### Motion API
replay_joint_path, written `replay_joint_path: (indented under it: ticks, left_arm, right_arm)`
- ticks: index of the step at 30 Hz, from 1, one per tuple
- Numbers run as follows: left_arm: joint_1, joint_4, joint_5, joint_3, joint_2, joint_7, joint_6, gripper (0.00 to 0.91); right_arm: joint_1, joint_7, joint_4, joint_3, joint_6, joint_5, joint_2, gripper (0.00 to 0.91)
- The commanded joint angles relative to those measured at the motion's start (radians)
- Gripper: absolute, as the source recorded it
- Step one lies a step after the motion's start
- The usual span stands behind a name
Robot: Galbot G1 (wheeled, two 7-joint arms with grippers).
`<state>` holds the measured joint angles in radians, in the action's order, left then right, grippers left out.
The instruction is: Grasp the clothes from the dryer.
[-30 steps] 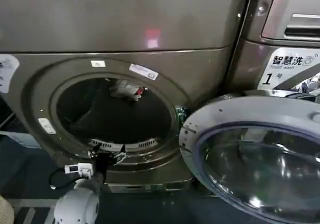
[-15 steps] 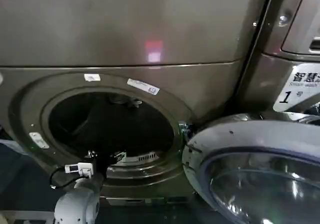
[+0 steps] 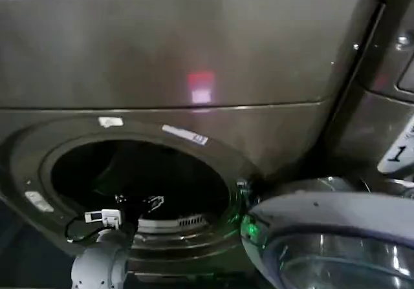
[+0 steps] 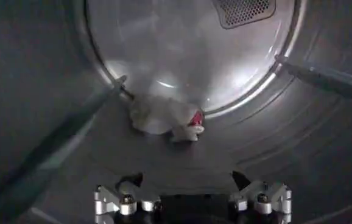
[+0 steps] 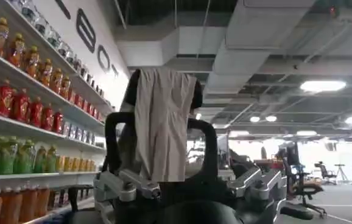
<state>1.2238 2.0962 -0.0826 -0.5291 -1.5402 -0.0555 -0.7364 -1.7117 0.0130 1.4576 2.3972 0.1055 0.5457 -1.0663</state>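
Head view: dryer (image 3: 194, 56) front takes up most of the frame, round mouth low and left, door (image 3: 336, 237) swung open at lower right. Compared with 0.5 s ago and 1.0 s ago, the mouth sits lower and further left in the head view and the door has slid toward the bottom right corner; the numbered sticker (image 3: 400, 152) on the neighbouring machine is now cut off at the right edge. The clothes were visible at the top of the mouth 1.0 s ago; from the head camera they can no longer be made out in the dark drum.

Left arm: white elbow housing at bottom left, forearm reaching up over the lower lip of the mouth; left tool (image 3: 139, 205) is just inside the opening, further past the lip than before.

Left wrist view: left tool (image 4: 191, 198) fingers spread wide, nothing between them. Clothes (image 4: 164, 117) lie on the drum floor against the rear wall, a small white and grey bundle with a red patch, well ahead of the fingertips, not touched. A baffle runs along the drum wall on either side.

Right wrist view: right tool (image 5: 188, 189) is raised away from the dryer, pointing into the room, shelves of bottles (image 5: 24, 103) beside it. Its fingers are spread, gripping nothing; a pale cloth draped over a chair back (image 5: 162, 122) hangs beyond them.
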Motion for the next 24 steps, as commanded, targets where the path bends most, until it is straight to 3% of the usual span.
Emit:
replay_joint_path:
  ticks: [1,6,15,24]
  left_arm:
    - [-0.220,-0.237,-0.091,-0.002,0.000,0.001,0.086,0.907]
    - [-0.448,-0.464,-0.132,-0.024,-0.005,0.020,0.193,0.907]
    - [-0.739,-0.847,-0.175,-0.037,-0.010,0.066,0.305,0.907]
    - [-0.929,-1.175,-0.285,-0.033,-0.011,0.044,0.440,0.907]
  right_arm:
    - [0.002,0.000,0.006,-0.006,-0.003,0.001,0.000,0.907]
    - [-0.001,0.003,0.000,-0.010,-0.008,0.001,0.005,0.907]
    - [0.010,0.004,0.001,-0.035,-0.012,0.000,0.009,0.907]
    - [0.014,0.004,0.001,-0.044,-0.012,-0.002,0.015,0.907]
